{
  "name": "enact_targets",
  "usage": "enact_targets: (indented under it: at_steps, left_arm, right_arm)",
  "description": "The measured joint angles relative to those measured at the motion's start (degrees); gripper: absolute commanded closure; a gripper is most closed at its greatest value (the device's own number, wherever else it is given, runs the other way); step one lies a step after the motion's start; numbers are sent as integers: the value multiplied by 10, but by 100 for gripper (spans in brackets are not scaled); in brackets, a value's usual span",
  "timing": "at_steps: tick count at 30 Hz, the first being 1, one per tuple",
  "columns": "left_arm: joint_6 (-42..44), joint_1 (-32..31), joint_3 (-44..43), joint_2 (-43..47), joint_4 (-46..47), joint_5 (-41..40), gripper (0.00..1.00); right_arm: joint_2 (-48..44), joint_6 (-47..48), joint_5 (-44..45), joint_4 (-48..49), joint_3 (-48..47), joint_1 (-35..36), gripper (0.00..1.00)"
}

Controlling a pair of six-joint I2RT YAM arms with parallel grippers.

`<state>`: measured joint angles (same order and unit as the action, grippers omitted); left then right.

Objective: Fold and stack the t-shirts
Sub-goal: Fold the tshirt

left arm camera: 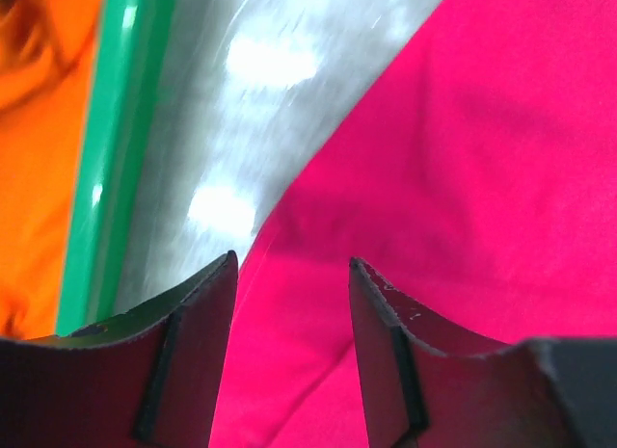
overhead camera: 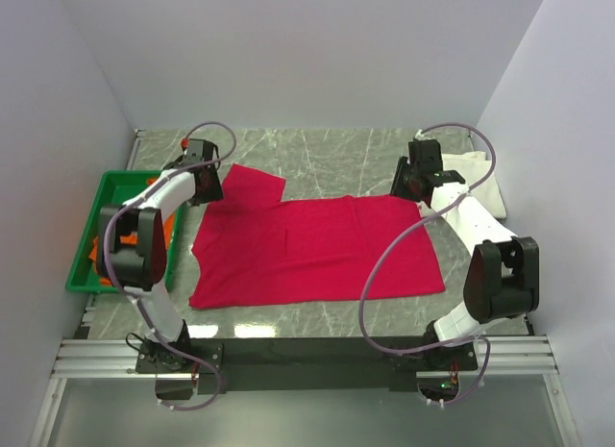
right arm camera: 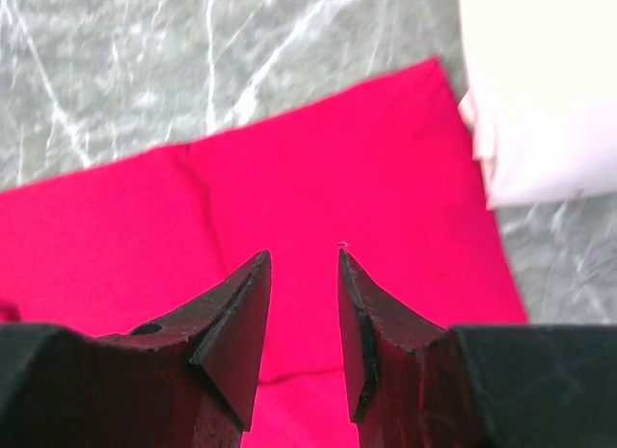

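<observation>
Left gripper (left arm camera: 292, 265) hangs low over the near-left edge of the crimson t-shirt's (overhead camera: 317, 250) sleeve, jaws apart, nothing between them. Right gripper (right arm camera: 304, 255) sits over the shirt's far right corner, jaws parted by a narrower gap, no cloth pinched. Crimson t-shirt lies spread flat mid-table on the grey marble table (overhead camera: 336, 149), one sleeve sticking out at far left. Cream-white t-shirt (right arm camera: 540, 82) lies at the far right, just beside the crimson one's corner. Orange t-shirt (left arm camera: 39, 130) is inside the green bin (overhead camera: 86, 226) at the left edge, apart from the crimson shirt.
</observation>
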<state>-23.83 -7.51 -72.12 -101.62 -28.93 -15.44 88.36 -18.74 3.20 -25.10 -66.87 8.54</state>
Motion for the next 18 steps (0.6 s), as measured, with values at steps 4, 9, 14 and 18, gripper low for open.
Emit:
enact_targets:
  at_steps: [4, 9, 14, 18]
  left_arm:
    - [22, 5, -36, -52, 17, 22, 46]
    - [33, 11, -39, -90, 16, 44, 44]
    - [39, 19, -39, -103, 17, 54, 44]
    - [45, 20, -39, -105, 18, 56, 44]
  right_arm:
    - [14, 14, 3, 23, -1, -7, 59]
    - [45, 25, 6, 36, -14, -9, 59]
    - [76, 37, 13, 43, -26, -11, 59]
    - [116, 52, 17, 43, -57, -19, 59]
